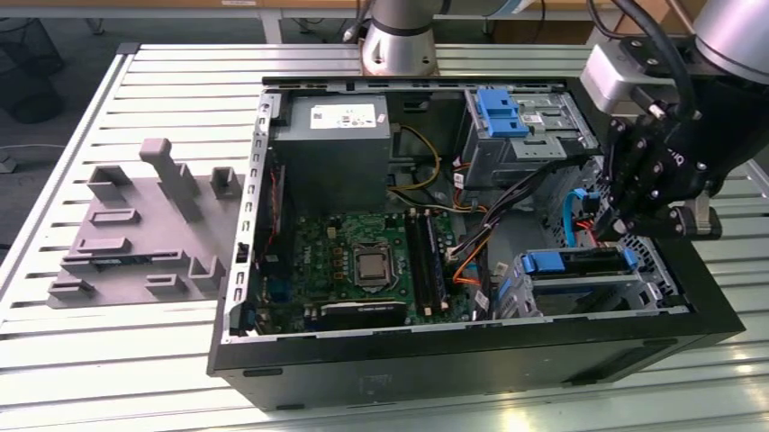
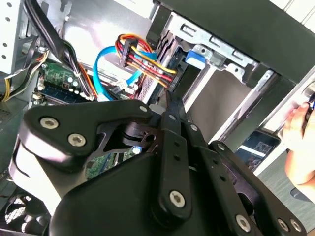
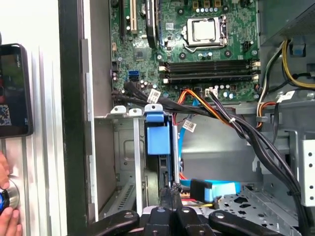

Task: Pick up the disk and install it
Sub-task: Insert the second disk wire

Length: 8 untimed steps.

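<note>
The disk sits in the metal drive cage at the exterior view's lower right corner of the open computer case. Its bright blue carrier end faces up. In the first wrist view the disk stands edge-on in the cage slot, with its dark body running down from the blue tab. My gripper hangs just above that cage. In both wrist views its fingertips are pressed together with nothing between them, close beside the disk's edge.
A ribbed blue latch tops the upper bay. A grey power supply, the motherboard and cable bundles crowd the case. A grey fixture plate lies on the table. A hand and a phone are beside the case.
</note>
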Each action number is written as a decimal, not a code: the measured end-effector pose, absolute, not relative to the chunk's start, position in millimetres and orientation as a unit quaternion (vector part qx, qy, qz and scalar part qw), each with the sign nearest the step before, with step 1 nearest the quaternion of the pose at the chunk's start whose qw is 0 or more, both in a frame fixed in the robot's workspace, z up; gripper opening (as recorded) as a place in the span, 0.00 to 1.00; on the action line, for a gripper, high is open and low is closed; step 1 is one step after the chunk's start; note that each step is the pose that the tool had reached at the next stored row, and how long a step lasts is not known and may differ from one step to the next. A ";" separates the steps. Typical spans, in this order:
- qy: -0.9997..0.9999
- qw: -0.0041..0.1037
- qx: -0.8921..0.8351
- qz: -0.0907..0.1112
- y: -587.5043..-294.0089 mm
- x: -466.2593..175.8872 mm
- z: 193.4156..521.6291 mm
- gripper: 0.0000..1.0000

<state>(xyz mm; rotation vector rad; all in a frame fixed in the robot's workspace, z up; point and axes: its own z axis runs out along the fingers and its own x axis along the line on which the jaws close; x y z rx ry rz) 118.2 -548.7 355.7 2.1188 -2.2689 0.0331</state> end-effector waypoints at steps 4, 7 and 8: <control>-0.731 0.016 0.682 0.014 -548.8 108.3 357.7 0.11; -0.731 0.015 0.682 0.014 -548.7 106.2 364.4 0.11; -0.731 0.015 0.682 0.014 -548.7 106.2 368.4 0.11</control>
